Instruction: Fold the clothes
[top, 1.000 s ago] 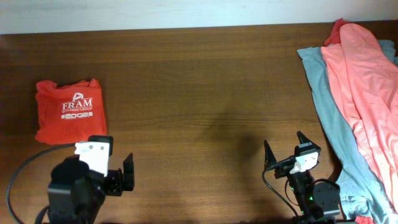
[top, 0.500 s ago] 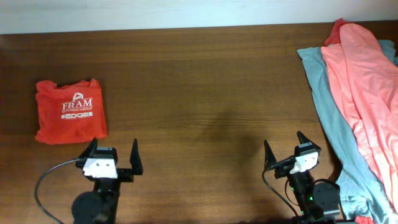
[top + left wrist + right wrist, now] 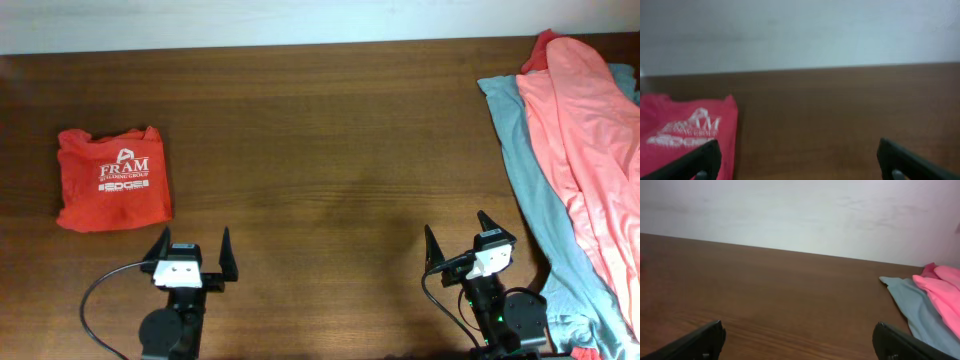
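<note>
Left gripper [image 3: 193, 245] wide open, empty. In the last 1 s that arm swung back from beside the shirt to park. Right gripper [image 3: 457, 240] open, empty, unmoved. T-shirt [image 3: 112, 178] lies folded, logo up, at 11 o'clock of the left gripper. Fold looks done. Salmon-pink garment [image 3: 580, 130] and grey-blue garment [image 3: 520, 150] sit at 2 o'clock.

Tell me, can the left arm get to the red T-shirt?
Probably yes. The red T-shirt lies close by the open left gripper, slightly to its left, with only bare table between them.
</note>
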Robot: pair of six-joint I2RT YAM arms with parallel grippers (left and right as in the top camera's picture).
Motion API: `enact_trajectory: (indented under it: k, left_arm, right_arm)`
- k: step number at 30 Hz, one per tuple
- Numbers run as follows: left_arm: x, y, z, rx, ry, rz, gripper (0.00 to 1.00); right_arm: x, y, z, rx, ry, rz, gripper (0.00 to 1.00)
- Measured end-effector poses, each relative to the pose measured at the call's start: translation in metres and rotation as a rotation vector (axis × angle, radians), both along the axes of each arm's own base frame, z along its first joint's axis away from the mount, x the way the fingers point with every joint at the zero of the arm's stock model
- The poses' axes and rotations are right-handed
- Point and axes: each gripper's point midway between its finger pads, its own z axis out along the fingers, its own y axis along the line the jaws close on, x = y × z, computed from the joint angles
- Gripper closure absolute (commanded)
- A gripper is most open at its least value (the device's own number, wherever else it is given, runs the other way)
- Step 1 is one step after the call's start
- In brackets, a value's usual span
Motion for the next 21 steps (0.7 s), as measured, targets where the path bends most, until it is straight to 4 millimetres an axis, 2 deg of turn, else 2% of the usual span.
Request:
enact_trajectory:
  k: [21]
  left_arm:
    - [-0.0003,-0.0013,0.0009,-0.001,-0.004,-0.008,0.01]
  right_arm:
    - [0.0,0.0,0.0001,0.001,0.0,0.0,0.01]
